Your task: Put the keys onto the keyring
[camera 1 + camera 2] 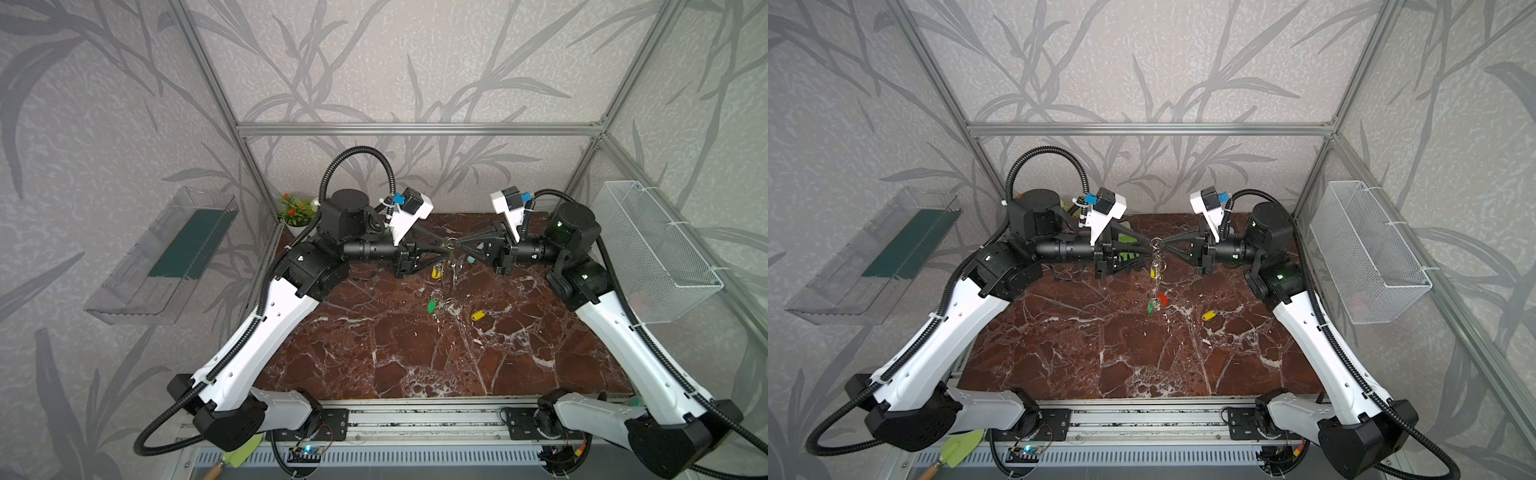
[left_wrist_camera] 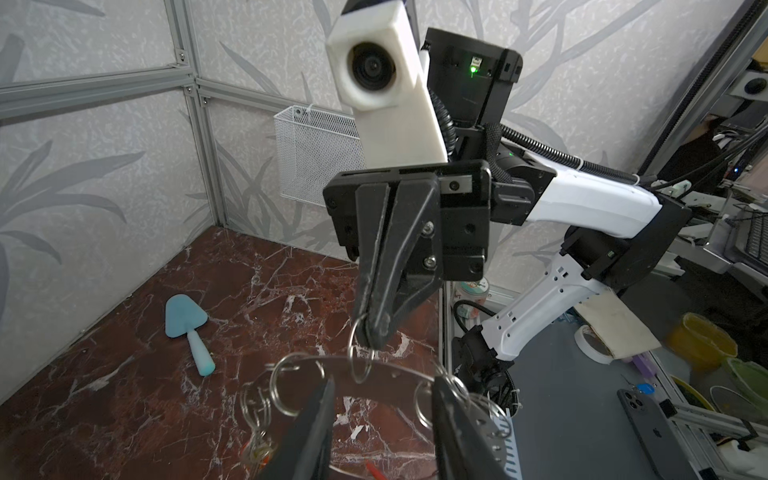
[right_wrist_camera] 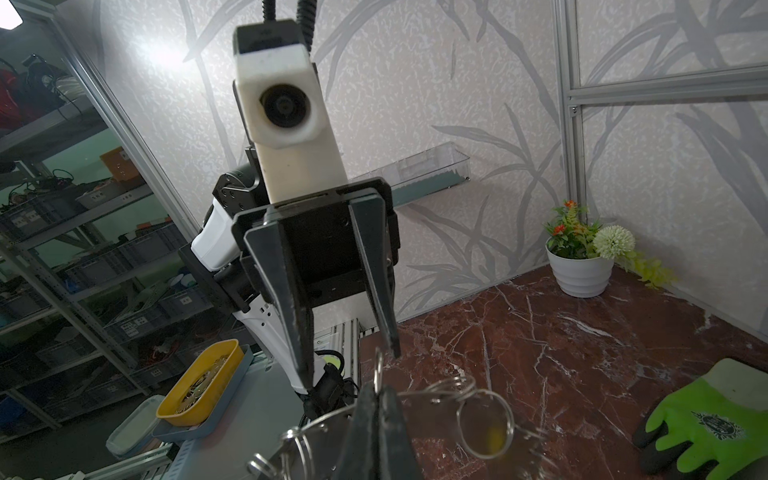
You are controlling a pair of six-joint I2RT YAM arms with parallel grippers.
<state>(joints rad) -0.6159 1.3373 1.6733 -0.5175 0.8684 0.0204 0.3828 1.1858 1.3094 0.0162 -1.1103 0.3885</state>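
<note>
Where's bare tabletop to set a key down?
Free: the front half of the table, between the left arm and right arm, up to the yellow-tagged key. Crowded: back centre, where the left gripper and right gripper meet at the keyring; glove, trowel and plant line the back.

Right pincer [image 3: 379, 397] tight on keyring [image 3: 324, 419] loop [image 3: 377, 368]

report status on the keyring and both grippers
Left gripper open at keyring rim. Right gripper shut on a keyring loop, ring held off table, tagged keys hanging. One yellow-tag key loose on table. Nothing in the way.
</note>
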